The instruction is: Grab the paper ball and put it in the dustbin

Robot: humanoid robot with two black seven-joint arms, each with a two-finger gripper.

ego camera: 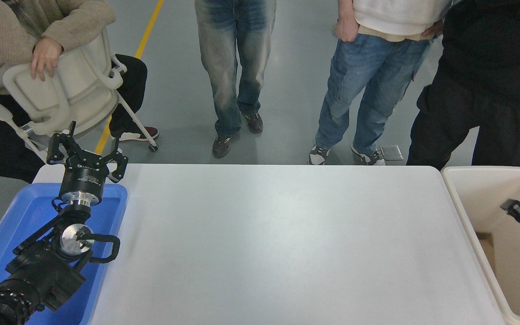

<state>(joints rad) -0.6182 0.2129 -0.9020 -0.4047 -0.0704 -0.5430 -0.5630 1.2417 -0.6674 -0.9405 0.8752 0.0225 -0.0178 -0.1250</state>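
One cream-beige dustbin [472,198], thick rounded rim, deep walls

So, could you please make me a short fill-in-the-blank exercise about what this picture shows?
1. The left end effector is parked above the ____ tray.
2. The right end effector is over the ____.
3. The dustbin stands at the ____ end of the white table.
4. A hand rests on a cream ____.

Missing words: blue; dustbin; right; chair
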